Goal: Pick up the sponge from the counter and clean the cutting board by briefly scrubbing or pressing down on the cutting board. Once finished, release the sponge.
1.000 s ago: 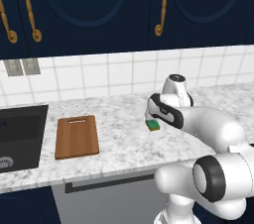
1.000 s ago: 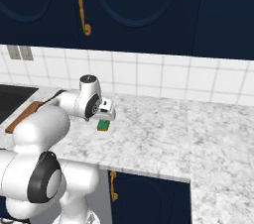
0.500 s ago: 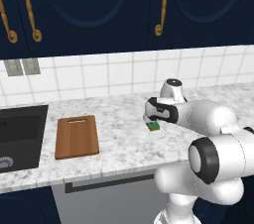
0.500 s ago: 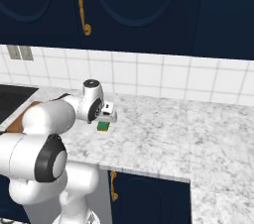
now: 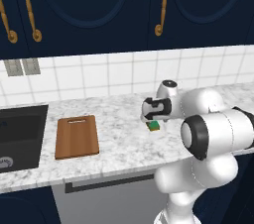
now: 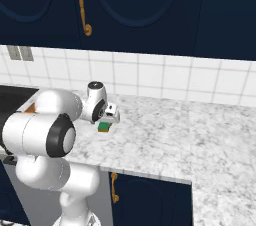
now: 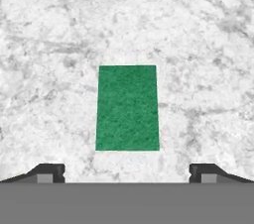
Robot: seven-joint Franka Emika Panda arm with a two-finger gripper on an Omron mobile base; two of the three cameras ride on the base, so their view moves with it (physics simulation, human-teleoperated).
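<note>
The sponge (image 7: 127, 107), a small green-topped block, lies flat on the marbled counter (image 7: 59, 44). In the hand view it sits straight ahead, between the lines of the two dark fingertips (image 7: 48, 172), which stand wide apart. My gripper (image 5: 151, 121) hovers open just above the sponge (image 5: 155, 126), not touching it. From the right base view the sponge (image 6: 104, 127) peeks out below the gripper (image 6: 107, 120). The brown cutting board (image 5: 76, 136) lies flat well to the left of the gripper, its slot handle toward the wall.
A black sink basin (image 5: 17, 136) is set into the counter left of the board. White tiled wall (image 5: 114, 74) and dark blue cabinets with brass handles (image 5: 161, 5) rise behind. The counter's front edge (image 5: 74, 178) runs below the board.
The hand has come a little lower and closer over the sponge. The sponge and the board have not moved.
</note>
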